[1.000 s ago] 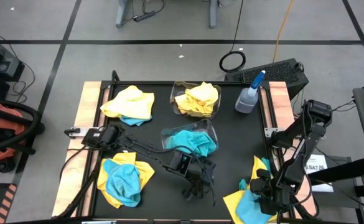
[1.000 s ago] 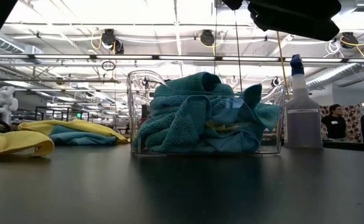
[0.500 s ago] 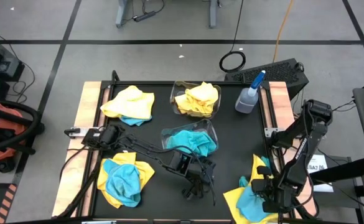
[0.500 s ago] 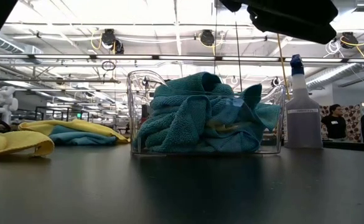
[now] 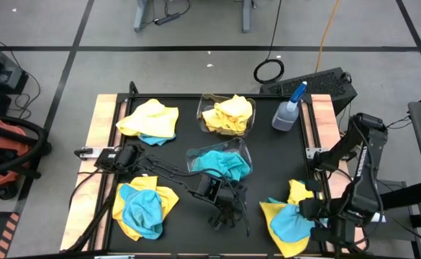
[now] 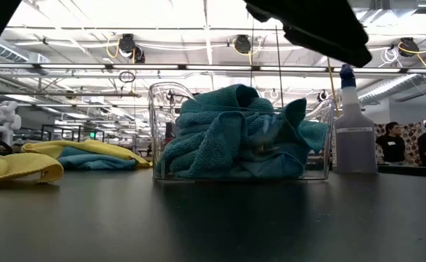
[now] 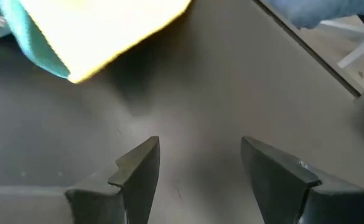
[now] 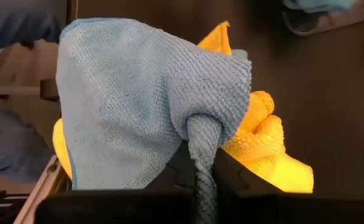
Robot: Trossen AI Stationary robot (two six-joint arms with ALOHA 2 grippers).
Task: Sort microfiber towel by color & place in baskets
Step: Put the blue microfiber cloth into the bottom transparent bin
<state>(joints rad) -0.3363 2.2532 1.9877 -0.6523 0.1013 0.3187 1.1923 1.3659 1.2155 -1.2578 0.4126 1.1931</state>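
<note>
My right gripper (image 5: pixel 312 211) is at the table's near right corner, shut on a turquoise microfiber towel (image 5: pixel 291 224) that lies over yellow towels (image 5: pixel 273 214). My left gripper (image 5: pixel 227 208) hovers open over bare table near the middle front, holding nothing (image 7: pixel 200 162). The far basket (image 5: pixel 227 114) holds yellow towels. The nearer basket (image 5: pixel 221 162) holds turquoise ones (image 6: pixel 234 135). A yellow-and-blue pile (image 5: pixel 149 120) lies at the far left. A turquoise towel on a yellow one (image 5: pixel 144 206) lies at the near left. My right gripper (image 8: pixel 203 171) pinches a bunched fold of the turquoise towel (image 8: pixel 203 140) between its two fingers, coming from above. The rest of the cloth spreads out beyond the fingers and drapes over a yellow towel (image 8: pixel 262 146). I cannot tell whether it is lifted clear.
A clear spray bottle (image 5: pixel 288 109) with a blue nozzle stands at the far right, beside the yellow basket. Wooden rails (image 5: pixel 98 122) run along the table's left and right edges. Bare black table (image 5: pixel 268 165) lies between the baskets and the right pile. People show far behind in the low view.
My right gripper has taken hold of the turquoise towel in the near right pile and risen, moving slightly toward the table's far side. The turquoise cloth now shows broader and more spread over the yellow towels than before.
</note>
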